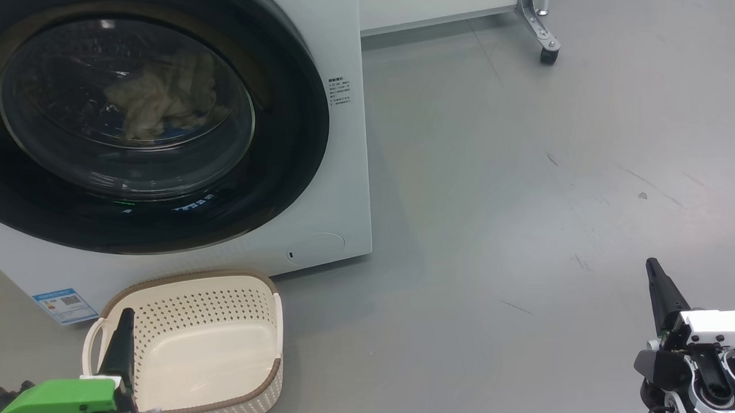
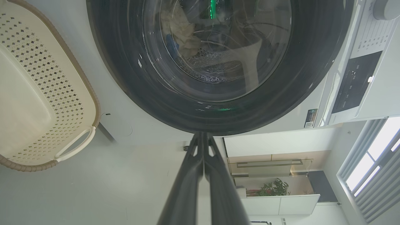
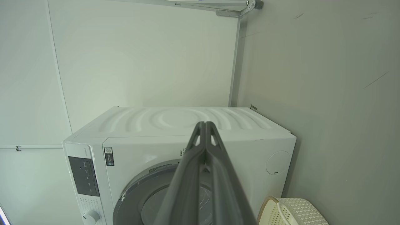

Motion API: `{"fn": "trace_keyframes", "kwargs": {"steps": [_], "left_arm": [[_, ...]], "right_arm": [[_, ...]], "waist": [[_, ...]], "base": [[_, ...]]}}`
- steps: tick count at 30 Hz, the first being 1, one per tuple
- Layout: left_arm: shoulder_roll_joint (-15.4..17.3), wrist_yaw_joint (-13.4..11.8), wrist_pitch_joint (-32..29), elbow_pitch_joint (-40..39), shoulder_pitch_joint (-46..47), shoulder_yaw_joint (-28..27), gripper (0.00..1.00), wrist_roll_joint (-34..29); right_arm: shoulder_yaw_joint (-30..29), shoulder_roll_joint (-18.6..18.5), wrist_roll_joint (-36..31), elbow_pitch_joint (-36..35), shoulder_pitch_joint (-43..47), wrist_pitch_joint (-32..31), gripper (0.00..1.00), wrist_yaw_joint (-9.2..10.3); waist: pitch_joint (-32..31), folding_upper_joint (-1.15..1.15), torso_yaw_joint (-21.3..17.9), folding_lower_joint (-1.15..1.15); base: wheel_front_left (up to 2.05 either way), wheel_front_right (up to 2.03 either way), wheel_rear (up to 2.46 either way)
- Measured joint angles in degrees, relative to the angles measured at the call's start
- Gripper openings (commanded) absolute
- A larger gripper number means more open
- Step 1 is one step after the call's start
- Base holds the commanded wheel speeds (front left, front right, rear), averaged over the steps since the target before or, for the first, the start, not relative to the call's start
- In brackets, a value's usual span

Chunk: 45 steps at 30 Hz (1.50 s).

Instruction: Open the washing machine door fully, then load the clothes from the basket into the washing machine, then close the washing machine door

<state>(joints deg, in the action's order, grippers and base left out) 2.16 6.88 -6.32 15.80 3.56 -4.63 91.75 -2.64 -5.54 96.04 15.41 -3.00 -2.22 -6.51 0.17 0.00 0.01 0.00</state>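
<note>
Behind the closed washing machine door (image 1: 158,171) we see the clothes (image 1: 156,101) inside the washing machine (image 1: 348,170). Basket (image 1: 206,310) sits empty just in front of it. Left end effector (image 1: 125,319) and right end effector (image 1: 654,270) are pressed together, holding nothing. We judge the task basically done.

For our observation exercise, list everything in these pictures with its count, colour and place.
boxy front-loading washing machine: one, white, on floor
round glass-centred door: one, glossy black, shut on machine's front
crumpled fabric clothes: one heap, cream, behind door glass
perforated plastic basket: one, cream, brown rim, floor before machine
label sticker: one, blue, machine's lower corner
wheeled metal leg: one, silver, far floor
left hand: one, dark, shut, by basket
right hand: one, dark, shut, lower right
</note>
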Motion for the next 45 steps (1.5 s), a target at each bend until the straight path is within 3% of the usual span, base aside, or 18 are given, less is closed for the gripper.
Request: {"fn": "trace_keyframes", "kwargs": {"steps": [45], "left_arm": [[-0.01, 0.01, 0.00, 0.00, 0.00, -0.10, 0.00, 0.00]], "right_arm": [[-0.25, 0.05, -0.01, 0.44, -0.05, -0.09, 0.00, -0.15]], "waist": [[-0.01, 0.00, -0.01, 0.00]], "base": [[0.00, 0.00, 0.00]]}}
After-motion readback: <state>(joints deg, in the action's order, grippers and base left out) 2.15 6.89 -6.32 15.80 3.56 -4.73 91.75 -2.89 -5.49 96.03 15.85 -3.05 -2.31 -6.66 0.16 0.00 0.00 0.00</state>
